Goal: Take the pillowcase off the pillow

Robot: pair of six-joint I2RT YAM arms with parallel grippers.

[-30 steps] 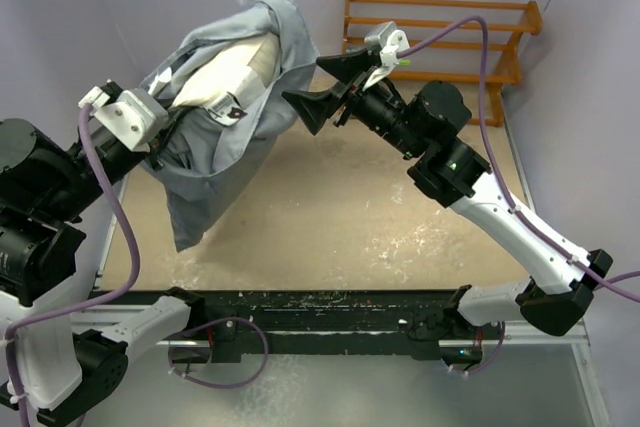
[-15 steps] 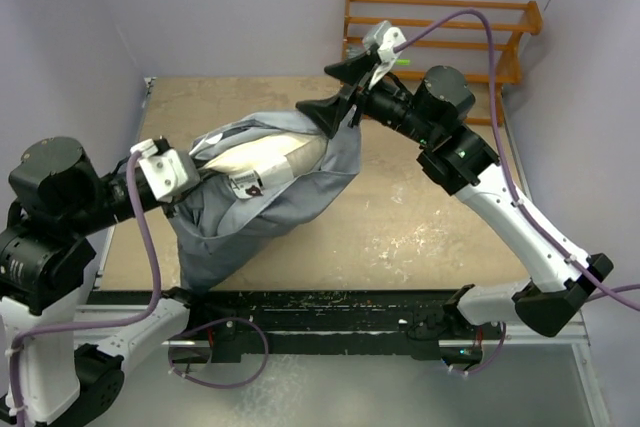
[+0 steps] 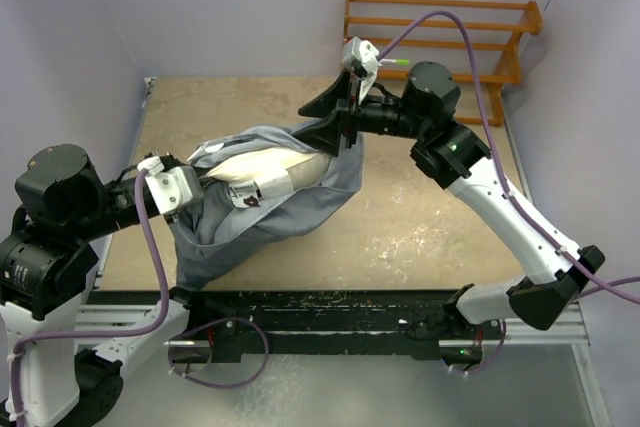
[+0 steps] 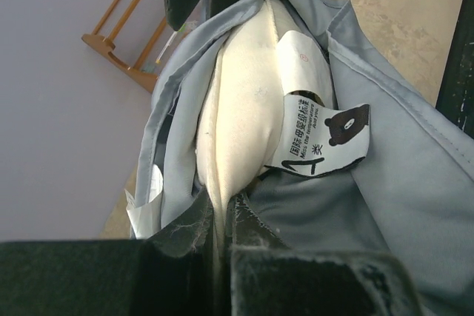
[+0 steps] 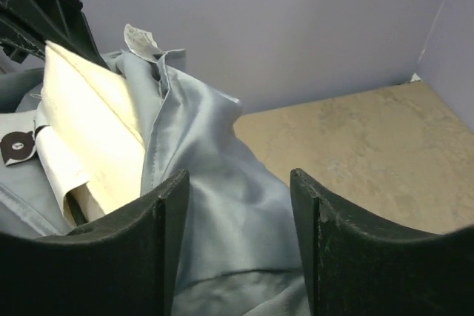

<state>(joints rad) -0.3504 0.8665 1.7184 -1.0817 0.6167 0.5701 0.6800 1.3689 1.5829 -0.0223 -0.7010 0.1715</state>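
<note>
Nearer the worktop [image 3: 430,217] now, pillow [image 4: 244,109] is pinched by left tool [image 4: 221,216]; pillowcase [image 5: 215,138], half-on, is straddled by closing right tool [image 5: 238,186].

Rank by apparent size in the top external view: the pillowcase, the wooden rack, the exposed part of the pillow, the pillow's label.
1. pillowcase and wooden rack: similar spread, too close to rank; the right arm hides part of the rack.
2. pillow, exposed part.
3. label, smallest.
</note>
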